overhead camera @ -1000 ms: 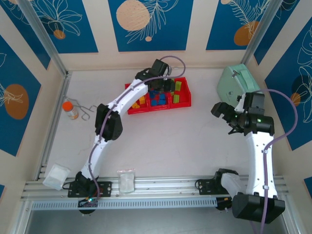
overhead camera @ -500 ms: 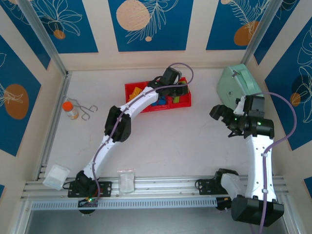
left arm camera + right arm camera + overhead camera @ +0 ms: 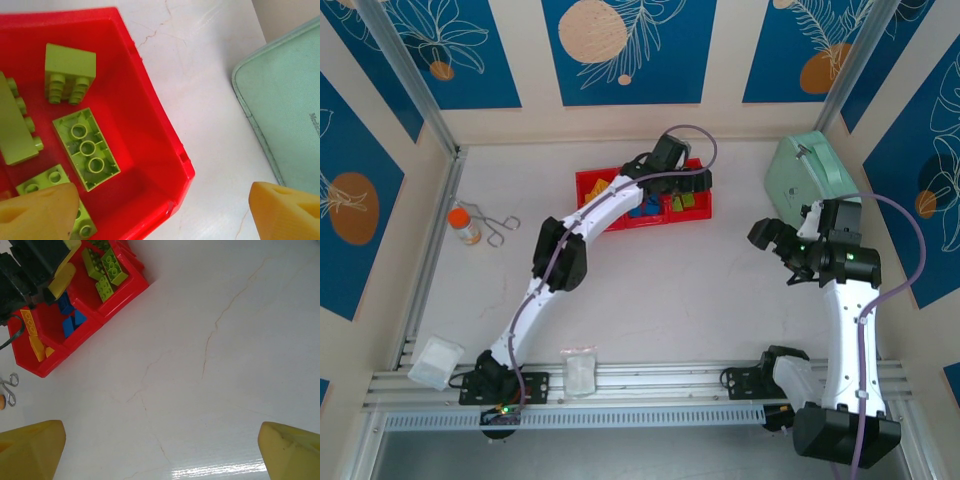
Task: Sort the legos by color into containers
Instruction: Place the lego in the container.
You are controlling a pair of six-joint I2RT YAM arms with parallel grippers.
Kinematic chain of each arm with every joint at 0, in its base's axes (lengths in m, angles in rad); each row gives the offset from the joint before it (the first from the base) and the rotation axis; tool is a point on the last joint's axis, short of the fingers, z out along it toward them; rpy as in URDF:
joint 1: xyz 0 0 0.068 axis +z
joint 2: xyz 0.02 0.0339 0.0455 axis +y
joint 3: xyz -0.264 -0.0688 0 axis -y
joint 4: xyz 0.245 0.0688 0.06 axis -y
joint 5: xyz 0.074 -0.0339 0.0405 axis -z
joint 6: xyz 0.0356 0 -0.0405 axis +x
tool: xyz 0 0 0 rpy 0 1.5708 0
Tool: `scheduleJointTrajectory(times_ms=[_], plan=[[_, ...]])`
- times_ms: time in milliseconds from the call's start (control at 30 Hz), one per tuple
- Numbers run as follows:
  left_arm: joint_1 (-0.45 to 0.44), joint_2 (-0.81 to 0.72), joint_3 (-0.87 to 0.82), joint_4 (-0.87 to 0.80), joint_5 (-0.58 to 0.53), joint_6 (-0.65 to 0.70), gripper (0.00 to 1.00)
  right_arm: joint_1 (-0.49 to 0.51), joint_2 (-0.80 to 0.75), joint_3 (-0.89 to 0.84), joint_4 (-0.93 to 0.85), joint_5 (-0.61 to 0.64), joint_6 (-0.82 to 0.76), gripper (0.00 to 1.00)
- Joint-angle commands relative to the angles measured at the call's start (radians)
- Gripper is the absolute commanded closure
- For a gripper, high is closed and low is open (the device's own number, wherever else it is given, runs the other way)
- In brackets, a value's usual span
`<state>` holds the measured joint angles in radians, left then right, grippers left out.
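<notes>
Left gripper (image 3: 160, 212), seemingly empty, gapes over the containers (image 3: 156, 131), right rim.

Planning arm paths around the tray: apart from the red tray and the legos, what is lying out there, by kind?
Orange-capped bottle: 1
Metal scissors-like tool: 1
Mint-green case: 1
White packets: 2
Total: 5

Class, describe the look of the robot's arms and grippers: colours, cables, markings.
The left arm and right arm have white links, black joints and a lilac cable along each. The left gripper and right gripper have yellow fingertips.
</notes>
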<state>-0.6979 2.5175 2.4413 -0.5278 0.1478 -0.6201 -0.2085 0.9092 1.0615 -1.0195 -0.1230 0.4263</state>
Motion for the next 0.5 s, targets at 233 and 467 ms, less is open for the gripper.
scheduleJointTrajectory(times_ms=[233,467], plan=[[0.072,-0.585,-0.6,0.18,-0.079,0.271,0.01,-0.062,0.073,-0.068,0.024,0.045,0.031,0.01],[0.175,-1.058,-1.214,0.379,-0.432,0.292,0.01,-0.084,0.106,-0.173,0.244,0.009,0.154,0.01]])
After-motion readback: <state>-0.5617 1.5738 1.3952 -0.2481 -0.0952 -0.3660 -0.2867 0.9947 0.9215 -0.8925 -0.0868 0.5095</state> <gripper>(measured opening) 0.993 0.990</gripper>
